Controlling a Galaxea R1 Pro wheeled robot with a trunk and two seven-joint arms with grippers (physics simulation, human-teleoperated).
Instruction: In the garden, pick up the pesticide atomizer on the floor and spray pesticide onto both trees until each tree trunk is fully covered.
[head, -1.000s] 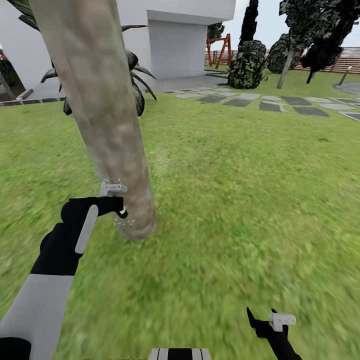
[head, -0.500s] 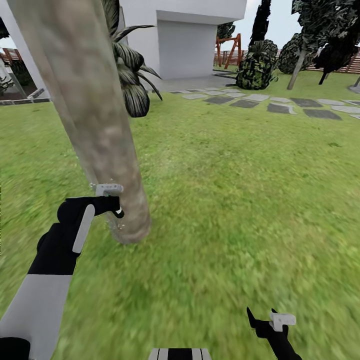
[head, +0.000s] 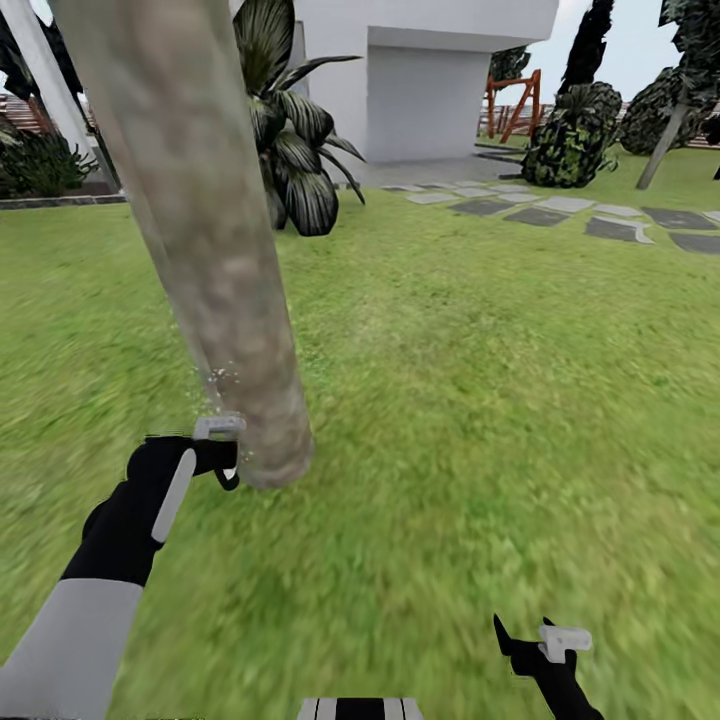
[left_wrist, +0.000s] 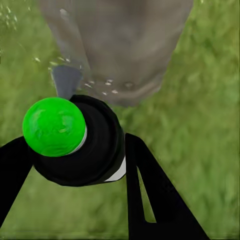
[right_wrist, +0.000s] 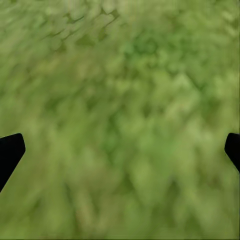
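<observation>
- Head view: the left pincer (head: 228, 455) sits just beside the base of the tree trunk (head: 215, 250), lower against it than a second ago; pale spray flecks hang at the bark just above the pincer
- The whole scene has shifted since then, so the camera has moved; the house and paving slabs (head: 560, 212) slide right
- Left wrist view: the pincer is clenched around the pesticide atomizer (left_wrist: 75, 142), its green cap (left_wrist: 54, 126) toward the camera and droplets dotting the trunk ahead
- Right pincer (head: 530, 640): low over the lawn (head: 480, 400), released and carrying nothing
- Judgement: spraying appears to be working down to the trunk's foot; the other tree remains to be treated
</observation>
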